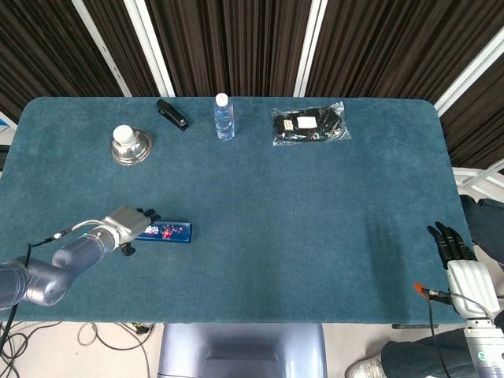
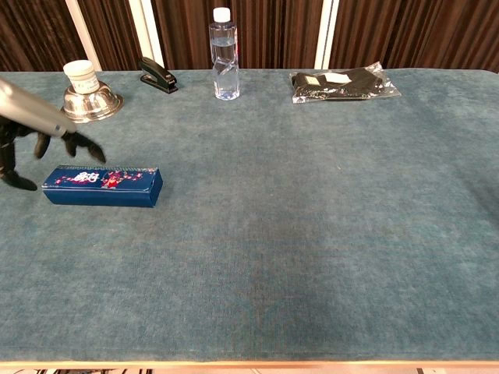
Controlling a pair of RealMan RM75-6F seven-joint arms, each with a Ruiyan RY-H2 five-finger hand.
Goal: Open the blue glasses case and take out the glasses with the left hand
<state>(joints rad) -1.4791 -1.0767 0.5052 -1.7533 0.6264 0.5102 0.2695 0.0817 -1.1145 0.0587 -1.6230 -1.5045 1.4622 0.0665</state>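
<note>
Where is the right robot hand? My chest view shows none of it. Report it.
Observer: In the head view, the right robot hand sits over the front right corner of the teal cloth-covered table, holding nothing.
Operator: Now give me the left one's whole position.
Observer: The left robot hand has its silver back just past the left end of the blue rectangular glasses case. Its dark fingers are spread near that end and hold nothing.
</note>
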